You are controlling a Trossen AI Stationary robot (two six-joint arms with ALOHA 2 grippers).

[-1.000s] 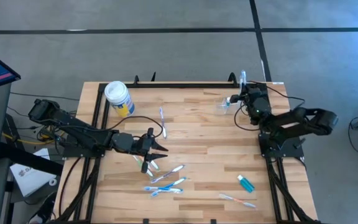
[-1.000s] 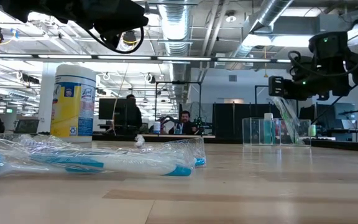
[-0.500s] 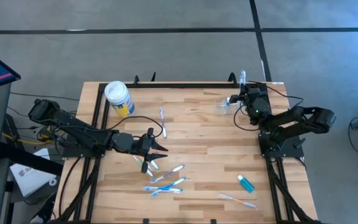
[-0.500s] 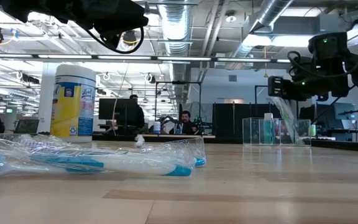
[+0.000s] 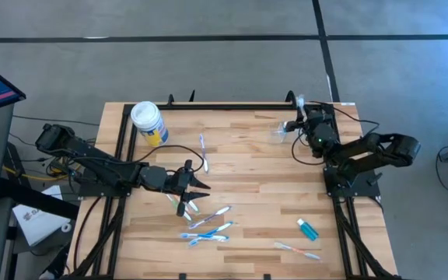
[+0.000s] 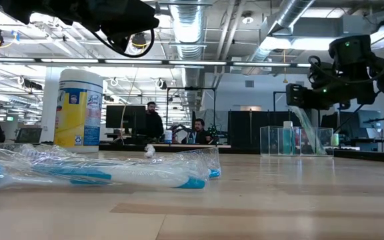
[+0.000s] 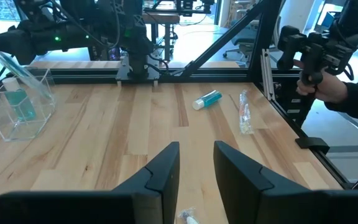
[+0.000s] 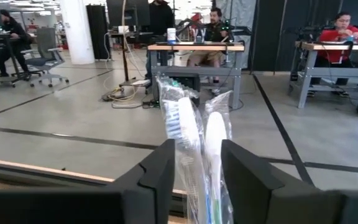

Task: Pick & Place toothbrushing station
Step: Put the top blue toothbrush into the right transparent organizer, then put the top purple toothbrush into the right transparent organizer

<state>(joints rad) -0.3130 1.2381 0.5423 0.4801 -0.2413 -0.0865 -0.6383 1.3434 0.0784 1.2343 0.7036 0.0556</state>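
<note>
The see-through cup (image 6: 292,141) stands on the table at the far right, with a teal thing inside; it also shows in the high view (image 5: 279,131) and the left wrist view (image 7: 18,113). My right gripper (image 5: 299,124) hovers just above and beside it, opening around a clear-wrapped toothbrush (image 8: 194,143). My left gripper (image 5: 198,183) is open and empty at mid-table, above loose wrapped toothbrushes (image 5: 207,223). My right gripper is letting go of the wrapped toothbrush (image 8: 197,180) between its two fingers, partway along its length. The fingers lie roughly level and across it. The bristle end (image 8: 178,106) sticks out past the fingers. The other end (image 6: 312,137) slants down at the cup; the brush is off the table.
A white-lidded yellow-and-blue canister (image 5: 148,122) stands at the far left. One wrapped toothbrush (image 5: 203,152) lies mid-table, a teal tube (image 5: 308,229) and another toothbrush (image 5: 298,250) at the near right. Black rails edge the table. People sit in the room beyond.
My right gripper has shifted a little toward the table's left, over the cup, and the toothbrush's upper end has leaned the same way. My left arm has kept still.
</note>
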